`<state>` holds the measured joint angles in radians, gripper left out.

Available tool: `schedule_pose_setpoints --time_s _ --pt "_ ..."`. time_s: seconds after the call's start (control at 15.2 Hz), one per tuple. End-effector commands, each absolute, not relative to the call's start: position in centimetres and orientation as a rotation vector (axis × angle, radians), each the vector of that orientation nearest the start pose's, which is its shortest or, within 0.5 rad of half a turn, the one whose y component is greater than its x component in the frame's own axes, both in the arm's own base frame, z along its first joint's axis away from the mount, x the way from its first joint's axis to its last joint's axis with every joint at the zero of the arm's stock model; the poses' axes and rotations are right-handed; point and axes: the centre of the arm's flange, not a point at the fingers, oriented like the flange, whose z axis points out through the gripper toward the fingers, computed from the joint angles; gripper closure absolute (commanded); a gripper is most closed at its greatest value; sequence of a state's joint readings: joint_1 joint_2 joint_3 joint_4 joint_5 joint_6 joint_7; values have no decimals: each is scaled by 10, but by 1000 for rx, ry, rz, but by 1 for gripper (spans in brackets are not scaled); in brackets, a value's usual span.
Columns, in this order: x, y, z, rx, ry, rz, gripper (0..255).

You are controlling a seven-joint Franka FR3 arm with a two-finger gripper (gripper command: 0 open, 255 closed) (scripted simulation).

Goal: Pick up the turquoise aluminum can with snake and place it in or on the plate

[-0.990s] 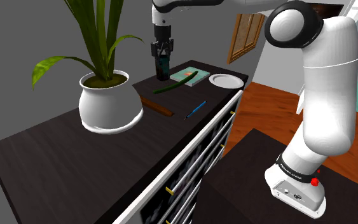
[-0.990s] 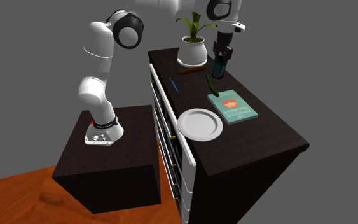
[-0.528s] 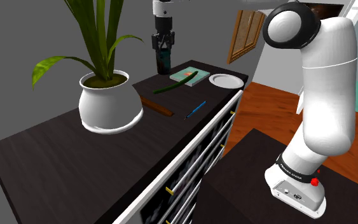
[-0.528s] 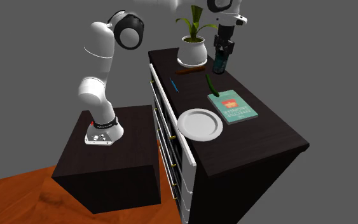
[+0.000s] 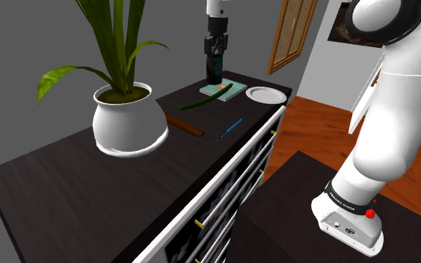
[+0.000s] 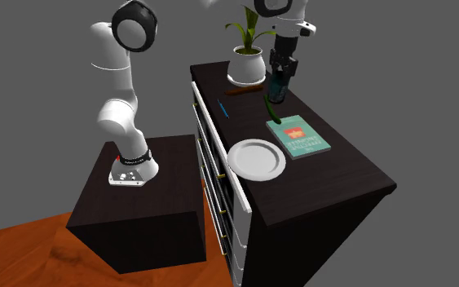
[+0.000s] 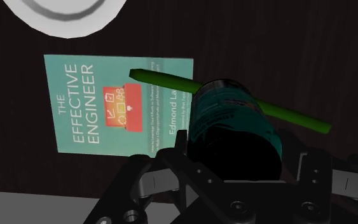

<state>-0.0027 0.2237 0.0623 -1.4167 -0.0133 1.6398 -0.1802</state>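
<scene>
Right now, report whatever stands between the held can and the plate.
Nothing upright. Between the teal can in the end effector and the white plate lie the teal book and a thin green stick, both flat on the dresser top; a lifted can should pass over them.

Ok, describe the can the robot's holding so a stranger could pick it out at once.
Find the dark dresser top with the potted plant. Near its teal book, the black claw is shut on the can, held off the surface. It is the only dark turquoise upright cylinder; the green stick and blue pen lie flat.
</scene>
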Motion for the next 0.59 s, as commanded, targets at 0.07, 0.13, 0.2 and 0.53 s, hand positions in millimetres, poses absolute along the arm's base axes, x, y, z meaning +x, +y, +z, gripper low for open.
schedule_pose_setpoints --time_s 0.07,0.13,0.2,0.53 --pt "605 -3 575 -3118 -376 0 255" --pt "598 -15 577 -3118 -376 0 255" --pt "592 -26 578 -3118 -376 0 255" --pt "559 -83 583 -3118 -376 0 255"
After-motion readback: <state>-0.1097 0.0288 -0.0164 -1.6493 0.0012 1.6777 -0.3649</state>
